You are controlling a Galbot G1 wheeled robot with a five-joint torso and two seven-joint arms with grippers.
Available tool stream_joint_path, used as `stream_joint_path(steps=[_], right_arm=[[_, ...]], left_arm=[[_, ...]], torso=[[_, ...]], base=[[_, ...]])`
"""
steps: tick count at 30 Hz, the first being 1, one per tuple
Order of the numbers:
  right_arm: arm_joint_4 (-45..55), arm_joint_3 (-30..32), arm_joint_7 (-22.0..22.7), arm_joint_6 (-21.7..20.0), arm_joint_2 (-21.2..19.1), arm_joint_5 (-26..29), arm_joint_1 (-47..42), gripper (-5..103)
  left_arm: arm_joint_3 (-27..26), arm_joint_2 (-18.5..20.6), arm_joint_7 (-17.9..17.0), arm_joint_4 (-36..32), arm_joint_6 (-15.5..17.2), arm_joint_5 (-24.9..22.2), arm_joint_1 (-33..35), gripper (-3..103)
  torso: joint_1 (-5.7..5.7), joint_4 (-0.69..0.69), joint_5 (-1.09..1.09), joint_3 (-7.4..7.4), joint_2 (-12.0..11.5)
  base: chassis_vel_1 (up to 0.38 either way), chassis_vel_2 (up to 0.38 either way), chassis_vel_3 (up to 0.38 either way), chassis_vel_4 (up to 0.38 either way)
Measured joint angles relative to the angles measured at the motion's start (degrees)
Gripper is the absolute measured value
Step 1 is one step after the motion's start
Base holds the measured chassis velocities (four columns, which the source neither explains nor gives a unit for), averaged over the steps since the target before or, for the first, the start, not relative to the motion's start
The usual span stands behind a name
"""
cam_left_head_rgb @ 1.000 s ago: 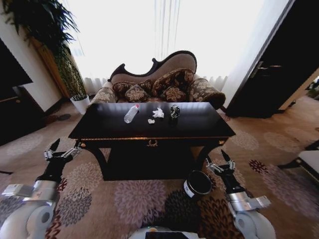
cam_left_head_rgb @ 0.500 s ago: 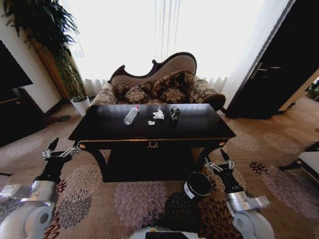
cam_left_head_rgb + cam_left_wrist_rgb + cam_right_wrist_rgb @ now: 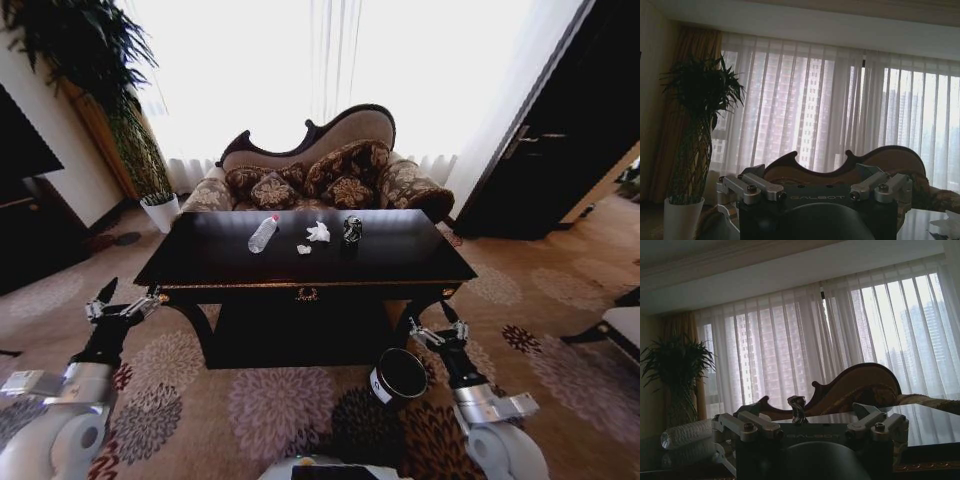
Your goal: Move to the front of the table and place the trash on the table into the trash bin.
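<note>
The glossy black table (image 3: pixel 400 258) stands straight ahead on the carpet. On its top lie a lumpy white paper ball (image 3: pixel 318 232), a smaller white scrap (image 3: pixel 303 248) and a dark shiny lump (image 3: pixel 351 229); this trash sits near the middle, beside a clear plastic bottle (image 3: pixel 263 233). The round dark trash bin (image 3: pixel 399 374) stands on the floor at the table's front right leg. My left gripper (image 3: pixel 125 300) is open, low and short of the table's left corner. My right gripper (image 3: pixel 432 324) is open just right of the bin. The right wrist view shows the bottle (image 3: pixel 687 432) and the dark lump (image 3: pixel 797 407).
An ornate sofa (image 3: pixel 320 165) stands behind the table, before bright curtained windows. A white plant pot (image 3: pixel 160 208) and a dark cabinet (image 3: pixel 25 205) are at the left. A dark door (image 3: pixel 570 130) and a chair (image 3: pixel 615 325) are on the right.
The whole head view has shifted a little: the table and bin sit slightly lower and nearer, so the camera has moved closer. Both arms keep the same pose.
</note>
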Motion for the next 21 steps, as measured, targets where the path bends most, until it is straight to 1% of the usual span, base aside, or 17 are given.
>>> stream_joint_path(steps=[8, 12, 14, 15, 16, 17, 18, 19, 20, 21], right_arm=[[0.04, -0.54, -0.3, 0.95, 0.0, 0.43, 0.14, 100], [0.14, -0.68, -0.19, 1.04, 0.05, 0.26, 0.0, 100], [0.16, -0.68, -0.18, 1.06, 0.05, 0.25, -0.03, 100], [0.32, -0.69, -0.18, 1.13, 0.04, 0.19, -0.19, 100], [0.47, -0.69, -0.18, 1.2, 0.02, 0.15, -0.33, 100], [0.7, -0.7, -0.18, 1.3, 0.02, 0.12, -0.46, 100], [0.94, -0.81, -0.19, 1.4, 0.02, 0.03, -0.58, 100], [1.27, -0.91, -0.19, 1.52, 0.04, -0.1, -0.76, 100], [1.27, -0.91, -0.19, 1.52, 0.04, -0.1, -0.76, 100], [1.81, -1.05, -0.19, 1.67, 0.1, -0.38, -0.96, 100]], left_arm=[[-0.09, -0.02, -0.13, -0.08, -0.06, 0.01, 0.07, 100], [0.34, 0.55, -2.31, -1.63, 0.31, -0.72, 0.15, 100], [0.35, 0.79, -2.53, -1.9, 0.55, -1.11, 0.1, 100], [0.27, 1.83, -3.2, -2.76, 1.59, -2.8, -0.35, 100], [0.07, 2.99, -4.02, -3.34, 2.94, -4.7, -1.0, 100], [-0.3, 4.69, -5.04, -3.92, 4.38, -7.08, -1.91, 100], [-0.63, 6.64, -6.27, -4.32, 5.92, -9.43, -3.04, 100], [-0.91, 8.56, -7.58, -4.42, 7.56, -11.57, -4.19, 100], [-0.91, 8.56, -7.58, -4.42, 7.56, -11.57, -4.19, 100], [-1.16, 11.54, -9.52, -4.22, 9.78, -14.56, -5.7, 100]], torso=[[0.11, 0.01, -0.01, 0.03, -0.04], [0.1, 0.01, -0.01, 0.04, -0.04], [0.07, 0.01, 0.0, 0.03, -0.04], [-0.01, 0.0, 0.01, 0.0, -0.02], [-0.05, 0.03, -0.02, -0.01, 0.01], [-0.06, 0.0, 0.0, -0.02, 0.03], [-0.06, 0.02, 0.01, -0.02, 0.03], [-0.06, 0.0, -0.01, -0.02, 0.03], [-0.06, 0.0, -0.01, -0.02, 0.03], [-0.05, 0.0, 0.0, -0.01, 0.03]], base=[[-0.153, 0.164, 0.177, -0.17], [-0.054, 0.042, 0.029, -0.036], [0.0, 0.0, 0.0, 0.0], [0.0, 0.0, 0.0, 0.0], [0.0, 0.0, 0.0, 0.0], [0.0, 0.0, 0.0, 0.0], [0.074, -0.067, -0.05, 0.059], [0.074, -0.041, -0.049, 0.059], [0.074, -0.041, -0.049, 0.059], [0.0, 0.0, 0.0, 0.0]])
